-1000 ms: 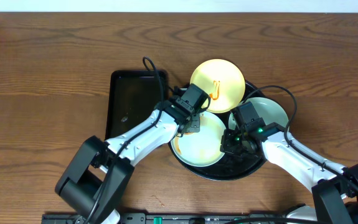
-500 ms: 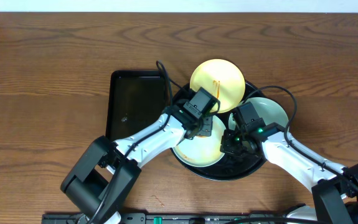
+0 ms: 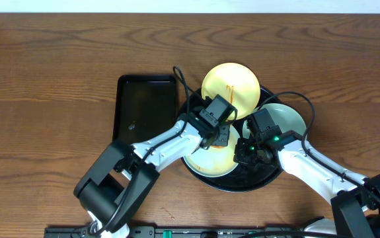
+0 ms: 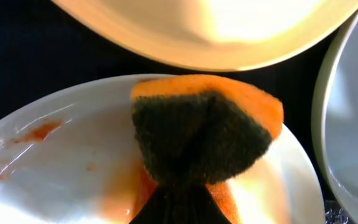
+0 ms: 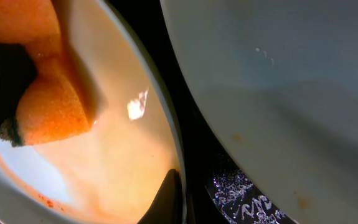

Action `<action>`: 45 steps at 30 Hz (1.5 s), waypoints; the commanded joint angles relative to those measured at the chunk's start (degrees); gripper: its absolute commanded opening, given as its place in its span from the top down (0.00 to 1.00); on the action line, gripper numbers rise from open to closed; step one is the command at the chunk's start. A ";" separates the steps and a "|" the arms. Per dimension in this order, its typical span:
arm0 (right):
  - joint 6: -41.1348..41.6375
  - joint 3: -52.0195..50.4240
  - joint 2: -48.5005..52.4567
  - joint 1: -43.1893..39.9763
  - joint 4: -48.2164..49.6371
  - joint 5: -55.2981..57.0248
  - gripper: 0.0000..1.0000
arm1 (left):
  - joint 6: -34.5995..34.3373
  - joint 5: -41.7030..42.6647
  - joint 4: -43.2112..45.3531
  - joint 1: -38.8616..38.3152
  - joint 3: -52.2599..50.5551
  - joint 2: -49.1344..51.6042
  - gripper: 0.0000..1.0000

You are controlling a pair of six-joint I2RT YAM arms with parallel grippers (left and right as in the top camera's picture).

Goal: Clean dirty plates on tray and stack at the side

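Observation:
The round black tray (image 3: 269, 177) holds three plates. A pale yellow plate (image 3: 229, 89) with a sauce squiggle sits at the back. A blue-green plate (image 3: 285, 119) is at the right. A pale plate (image 3: 206, 158) with orange smears (image 4: 42, 130) lies at the front. My left gripper (image 3: 217, 135) is shut on an orange sponge with a dark scouring side (image 4: 207, 134) and presses it on the front plate (image 4: 73, 168). My right gripper (image 3: 246, 151) pinches that plate's right rim (image 5: 172, 155); one finger (image 5: 171, 199) lies inside the rim.
A smaller rectangular black tray (image 3: 143, 109) lies just left of the round tray. Arm cables loop over the yellow plate's edges. Wet droplets (image 5: 241, 196) sit on the round tray's floor between the plates. Bare wooden table surrounds everything.
My left gripper has slid the sponge to the right across the front plate. The right arm has not moved.

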 commanded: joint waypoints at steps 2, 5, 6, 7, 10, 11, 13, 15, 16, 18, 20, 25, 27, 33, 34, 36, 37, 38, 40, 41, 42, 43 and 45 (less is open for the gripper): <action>-0.37 -1.60 0.39 0.76 -0.92 -0.74 0.99 | -0.48 -0.13 -1.90 3.21 0.22 2.97 0.93; -0.37 -1.60 0.39 0.76 -0.92 -0.74 0.99 | -0.46 -0.13 -3.50 5.73 0.24 2.16 0.93; -0.37 -1.60 0.39 0.76 -0.92 -0.72 0.99 | -0.46 -0.13 -4.07 6.58 0.24 1.84 0.92; -0.37 -1.60 0.39 0.76 -0.94 -0.72 0.99 | -0.46 -0.13 -4.52 7.28 0.24 1.60 0.92; -0.37 -1.60 0.39 0.76 -1.18 -0.72 0.99 | -0.42 -0.13 -6.08 9.07 0.24 0.94 0.93; -0.37 -1.60 0.39 0.76 -1.22 -0.72 0.99 | -0.42 -0.13 -6.64 9.44 0.24 0.79 0.92; -0.37 -1.60 0.39 0.76 -1.33 -0.72 0.99 | -0.24 -0.20 -7.65 10.03 0.24 0.42 0.92; -0.37 -1.60 0.39 0.76 -1.33 -0.72 0.99 | -0.24 -1.29 -9.07 10.40 0.24 -0.26 0.92; -0.37 -1.60 0.39 0.76 -1.36 -0.72 0.99 | -0.26 -2.40 -10.27 10.56 0.24 -0.98 0.93; -0.37 -1.60 0.39 0.76 -1.36 -0.72 0.99 | -0.28 -4.50 -12.24 10.67 0.24 -2.40 0.92; -0.37 -1.60 0.39 0.76 -1.36 -0.72 0.99 | -0.28 -6.64 -13.75 10.67 0.24 -4.15 0.92; -0.37 -1.60 0.39 0.76 -1.36 -0.72 0.99 | -0.26 -6.25 -14.03 10.58 0.24 -9.07 0.93; -0.37 -1.60 0.39 0.76 -1.36 -0.72 0.99 | -0.26 -4.35 -13.16 10.60 0.24 -10.80 0.92; -0.35 -1.60 0.39 0.76 -1.36 -0.72 0.99 | -0.52 2.99 -10.38 10.29 0.22 -10.78 0.92; -0.35 -1.60 0.39 0.76 -1.36 -0.74 0.99 | -0.50 2.97 -10.40 10.12 0.22 -10.43 0.93; -0.35 -1.60 0.39 0.76 -1.36 -0.74 0.99 | -0.52 3.10 -10.40 9.42 0.20 -9.25 0.93; -0.35 -1.60 0.39 0.76 -1.36 -0.74 0.99 | -0.52 3.23 -10.40 9.01 0.20 -8.76 0.92; -0.35 -1.60 0.39 0.76 -1.36 -0.72 0.99 | -0.50 3.58 -10.38 8.55 0.17 -8.22 0.92; -0.35 -1.60 0.39 0.76 -1.36 -0.72 0.99 | -0.50 4.57 -10.19 7.28 0.17 -7.10 0.93; -0.35 -1.60 0.39 0.76 -1.36 -0.74 0.99 | -0.50 4.98 -9.99 6.62 0.17 -6.64 0.93; -0.35 -1.60 0.39 0.76 -1.36 -0.74 0.99 | -0.48 5.64 -9.68 5.81 0.17 -6.16 0.92; -0.35 -1.60 0.39 0.76 -1.36 -0.74 0.99 | -0.50 6.16 -9.33 5.14 0.17 -5.73 0.93; -0.35 -1.60 0.39 0.76 -1.36 -0.74 0.99 | -0.50 6.82 -8.41 3.41 0.17 -4.76 0.92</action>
